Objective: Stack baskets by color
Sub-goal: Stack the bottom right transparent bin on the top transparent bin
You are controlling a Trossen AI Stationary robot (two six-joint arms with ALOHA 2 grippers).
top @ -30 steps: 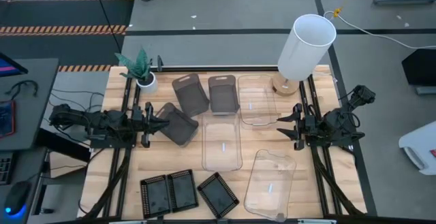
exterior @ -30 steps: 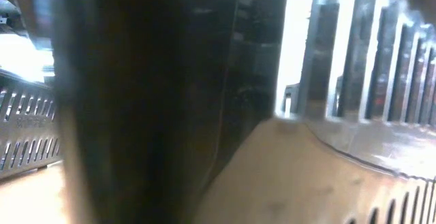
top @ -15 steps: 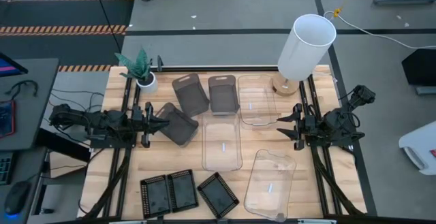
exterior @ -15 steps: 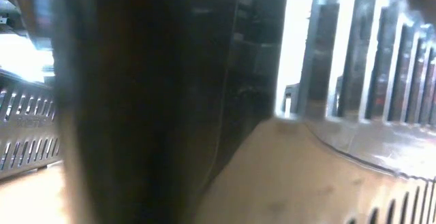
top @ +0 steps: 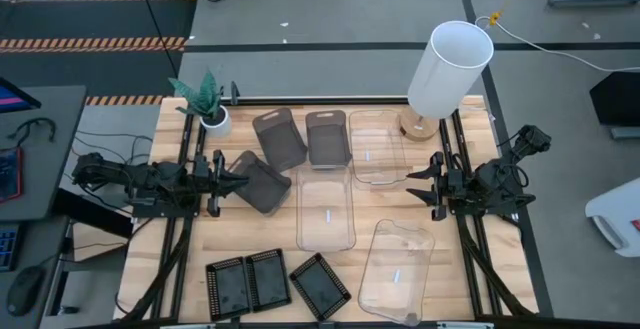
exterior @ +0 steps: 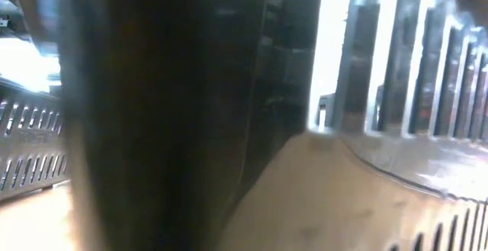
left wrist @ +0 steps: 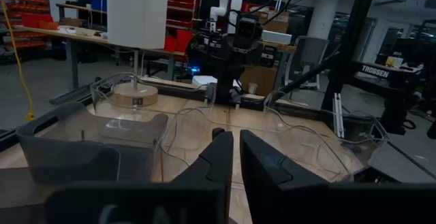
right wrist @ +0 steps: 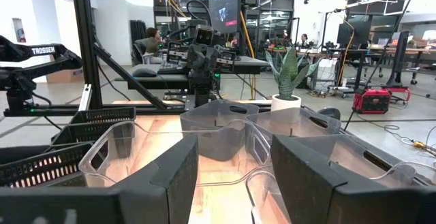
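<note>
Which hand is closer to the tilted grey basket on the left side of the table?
Left. The left hand is right at the tilted grey basket, at its edge. The right hand waits across the table, with clear baskets between.

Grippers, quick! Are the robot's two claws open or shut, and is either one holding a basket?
Left gripper: nearly shut, fingers a narrow slit apart, holding nothing that can be seen.
Right gripper: open, empty, waiting at the table's right side.

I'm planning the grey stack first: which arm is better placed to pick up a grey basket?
Left, probably. The left gripper sits right at the nearest grey basket, fingers nearly shut. The right gripper waits open beside the clear baskets, farther away.
</note>
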